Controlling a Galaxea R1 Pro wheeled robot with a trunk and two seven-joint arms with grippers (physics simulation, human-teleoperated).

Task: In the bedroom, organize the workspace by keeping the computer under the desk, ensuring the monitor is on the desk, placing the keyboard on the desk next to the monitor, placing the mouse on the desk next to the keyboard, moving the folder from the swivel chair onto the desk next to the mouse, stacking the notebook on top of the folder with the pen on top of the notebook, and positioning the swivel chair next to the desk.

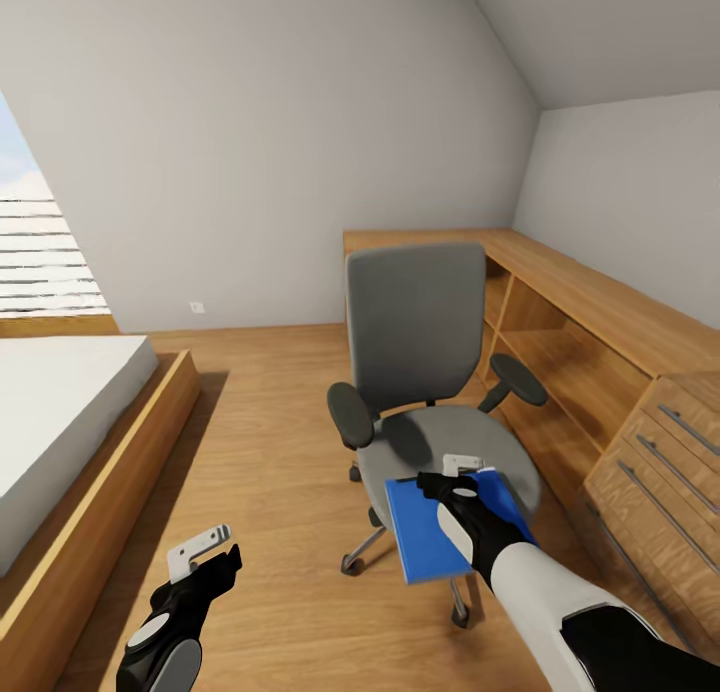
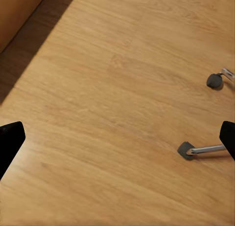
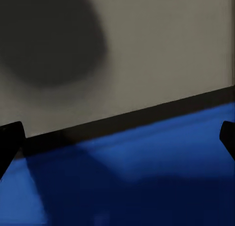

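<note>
Bedroom with pale grey walls and a sloped ceiling, light wood plank floor (image 1: 270, 422) throughout. Grey swivel chair (image 1: 415, 337) near the middle of the head view, backrest upright, black armrests out to either side, chrome star base and casters resting on the floor. Bright blue folder (image 1: 425, 537) lying flat at the front of the chair seat, its near edge jutting out past the seat rim. Right hand (image 1: 462, 469) poised right over the folder's far part, black fingertips (image 1: 460, 462) at the blue cover. From the right wrist view, blue cover (image 3: 147, 177) directly below, grey seat padding (image 3: 147, 49) just beyond its edge, dark finger tips at both sides of the frame, so spread wide; touching or just above, cannot tell. Left hand (image 1: 205, 552) low at the left of the head view, hovering above bare floor, well apart from the chair and holding nothing. From the left wrist view, dark finger tips far apart at both frame edges, so likewise spread wide, with two chair casters (image 2: 186, 150) on chrome legs on the planks. White mattress on a low wood bed frame (image 1: 110, 472) at the left. Long light wood shelf and drawer unit (image 1: 640, 442) along the right wall, beside the chair. Window with slatted blind (image 1: 45, 252) above the bed.
</note>
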